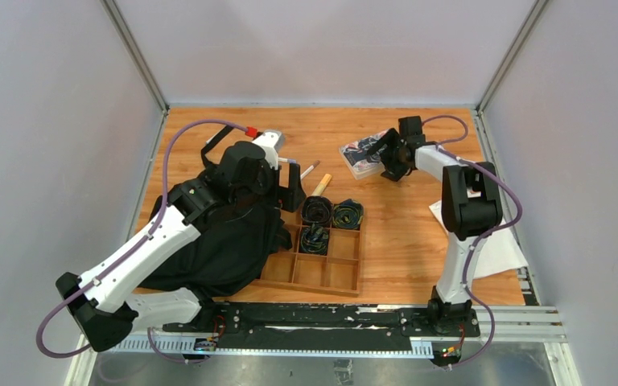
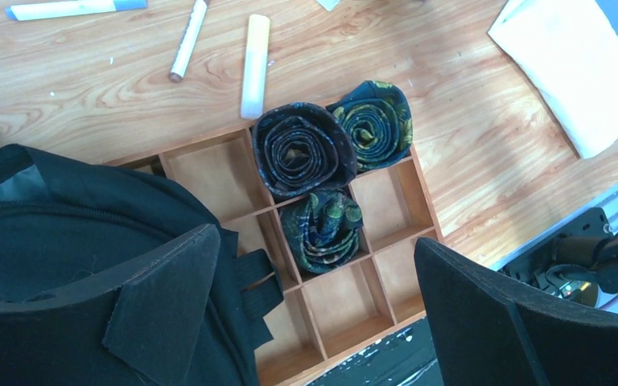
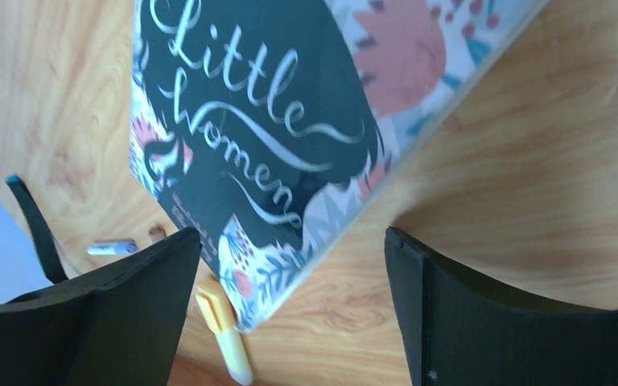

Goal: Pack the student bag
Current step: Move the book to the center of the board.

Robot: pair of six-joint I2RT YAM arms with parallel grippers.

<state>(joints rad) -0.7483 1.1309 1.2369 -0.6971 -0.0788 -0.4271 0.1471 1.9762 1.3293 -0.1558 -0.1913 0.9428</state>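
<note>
The student bag (image 1: 209,249), a floppy black backpack, lies at the left of the table, partly under my left arm. In the left wrist view the bag (image 2: 64,249) lies under the left finger and overlaps the wooden tray's edge. My left gripper (image 1: 294,193) is open and empty, and in its wrist view it (image 2: 314,241) hovers above the tray. A floral "Little Women" book (image 1: 358,154) lies at the back centre. My right gripper (image 1: 386,157) is open at the book's right end. In the right wrist view it (image 3: 292,237) is above the book's corner (image 3: 249,121), not gripping it.
A wooden compartment tray (image 1: 326,269) sits right of the bag and holds three rolled patterned cloths (image 2: 298,149). A yellow highlighter (image 1: 322,183), a white pen (image 1: 310,169) and a blue-capped marker (image 2: 72,8) lie behind it. White paper (image 1: 491,241) lies at the right.
</note>
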